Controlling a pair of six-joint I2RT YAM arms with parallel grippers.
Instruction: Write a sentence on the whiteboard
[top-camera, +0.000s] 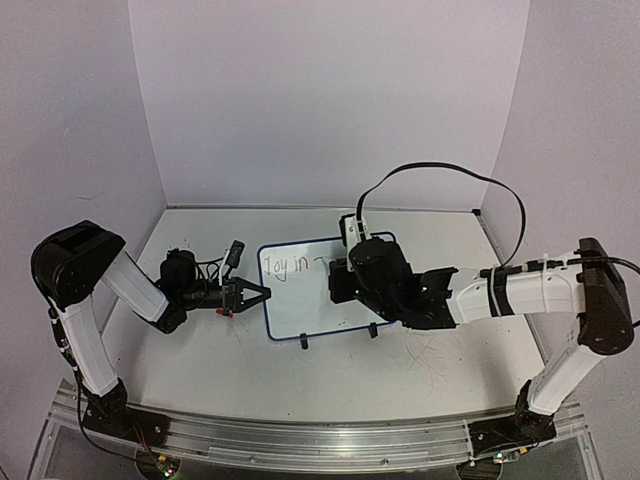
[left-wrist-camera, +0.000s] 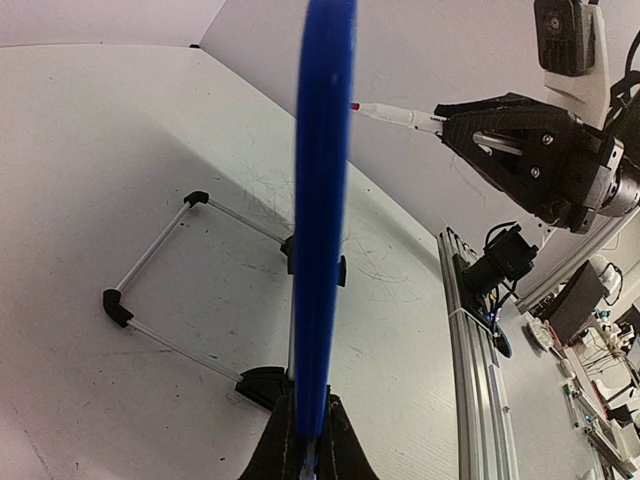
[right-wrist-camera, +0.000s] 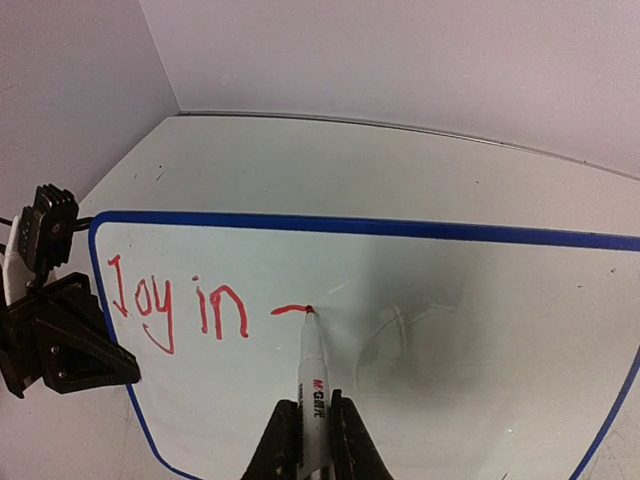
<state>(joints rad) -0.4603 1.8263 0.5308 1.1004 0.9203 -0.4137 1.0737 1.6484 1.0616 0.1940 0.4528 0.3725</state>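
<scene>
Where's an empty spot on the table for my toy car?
Bare table lies in front, between the whiteboard and the metal rail, and in a strip behind the whiteboard up to the back wall. Crowded: the left gripper clamps the board's left edge, and the right gripper holds a marker to it.

Glossy whiteboard (right-wrist-camera: 480, 300), scuffed matt tabletop (top-camera: 250, 370), grooved metal rail (left-wrist-camera: 475, 380), smooth plastic marker (right-wrist-camera: 312, 360)

open tabletop (top-camera: 250, 225) behind whiteboard (top-camera: 310, 300), left gripper (top-camera: 262, 292) at edge
</scene>
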